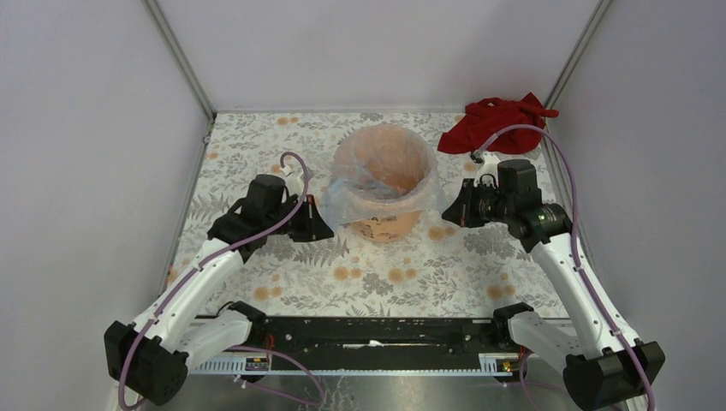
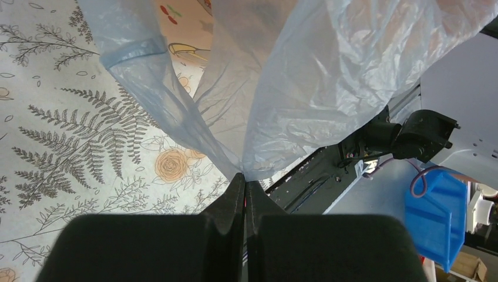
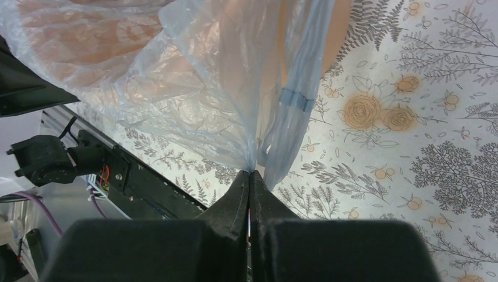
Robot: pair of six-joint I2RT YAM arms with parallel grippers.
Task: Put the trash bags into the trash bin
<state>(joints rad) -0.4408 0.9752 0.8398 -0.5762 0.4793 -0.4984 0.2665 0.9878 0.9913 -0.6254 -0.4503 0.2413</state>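
Bag (image 1: pixel 383 175), pale blue and see-through, lies over the mouth of the orange bin (image 1: pixel 387 226), which stands upright near the middle of the floral desk (image 1: pixel 257 163). The film covers the rim and hangs down the outside of the upper wall, and the orange shows through it. Below the film, the bin's lower wall with its print is bare.

Left fingers (image 2: pixel 234 202) are pressed together on a gathered fold of the bag at the bin's left side. From that pinch the film fans upward in wrinkled sheets, with a thicker blue hem strip off to one side. Right fingers (image 3: pixel 238 200) are likewise pinched tight on a bunch of the film at the bin's right side, where a doubled blue band runs down just beside the pinch. Both grips sit high above the desk and close to the bin wall, one on either side.

A dark red cloth (image 1: pixel 501 124) lies crumpled at the far right corner of the desk, well apart from the bin
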